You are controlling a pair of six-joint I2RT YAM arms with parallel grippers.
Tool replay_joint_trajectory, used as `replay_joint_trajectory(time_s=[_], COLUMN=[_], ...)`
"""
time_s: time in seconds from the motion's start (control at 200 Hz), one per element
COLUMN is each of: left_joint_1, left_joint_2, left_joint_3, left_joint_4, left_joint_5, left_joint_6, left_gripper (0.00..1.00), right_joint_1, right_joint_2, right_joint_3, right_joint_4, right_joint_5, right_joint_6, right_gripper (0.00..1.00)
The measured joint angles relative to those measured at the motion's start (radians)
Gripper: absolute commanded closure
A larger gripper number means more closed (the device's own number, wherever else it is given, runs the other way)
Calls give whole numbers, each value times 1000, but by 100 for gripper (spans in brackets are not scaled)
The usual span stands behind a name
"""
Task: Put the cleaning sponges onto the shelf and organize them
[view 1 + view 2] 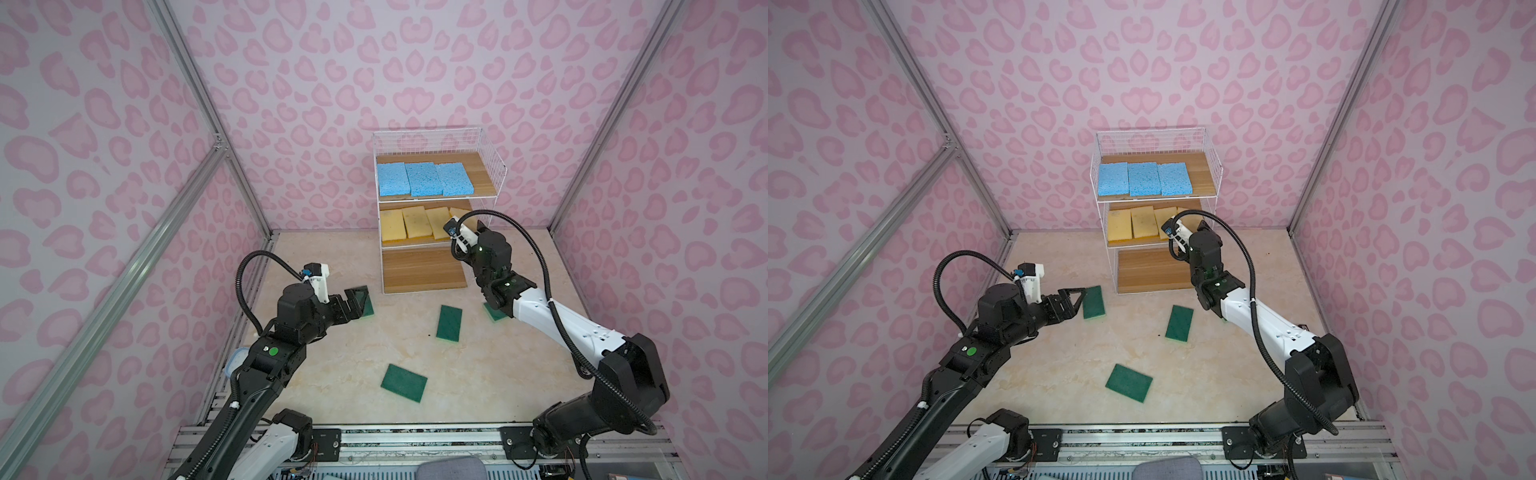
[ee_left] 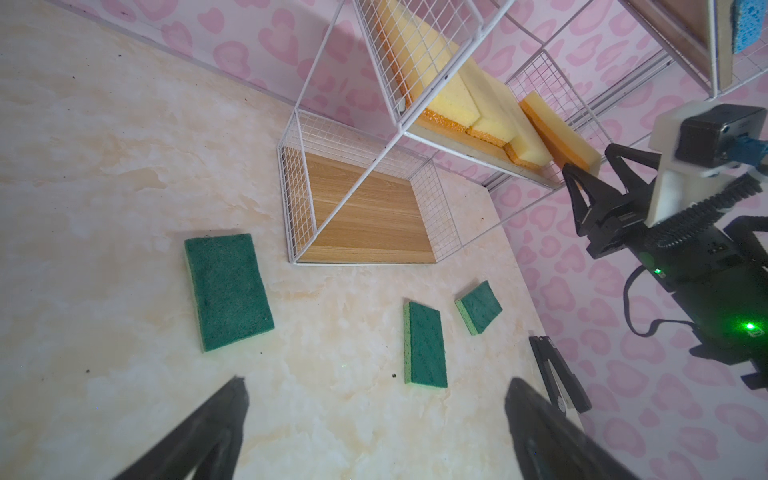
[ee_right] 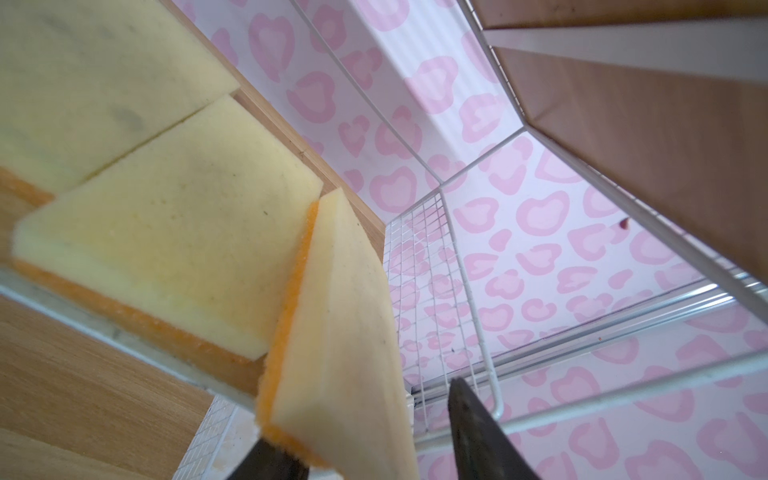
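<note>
Tilted yellow sponge [image 3: 345, 311] at middle board [image 2: 465, 151] edge

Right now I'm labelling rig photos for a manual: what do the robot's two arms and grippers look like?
The left arm and right arm are black-jointed with white links. Each carries a black ribbed cable and a white wrist camera mount. The left arm bears a round green sticker. The left gripper and right gripper have black triangular open-frame fingers.

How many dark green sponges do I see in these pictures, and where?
4 dark green sponges, all on the table, none on the shelf: one at the left, one in the middle, one nearest the front, one partly hidden under the right arm.
</note>
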Motion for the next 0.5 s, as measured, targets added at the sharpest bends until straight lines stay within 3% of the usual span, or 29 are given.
replay_joint_trajectory(time_s=[0.5], left_joint_1=[0], left_joint_2=[-5], left_joint_3=[2], left_joint_4=[0], left_joint_5=[0], left_joint_6=[0], left_gripper=[2], right_joint_1=[-10], right_joint_2=[-5], right_joint_3=[-5], right_joint_4=[-27], right_joint_5=[-53], right_joint_6=[80], right_gripper=[30])
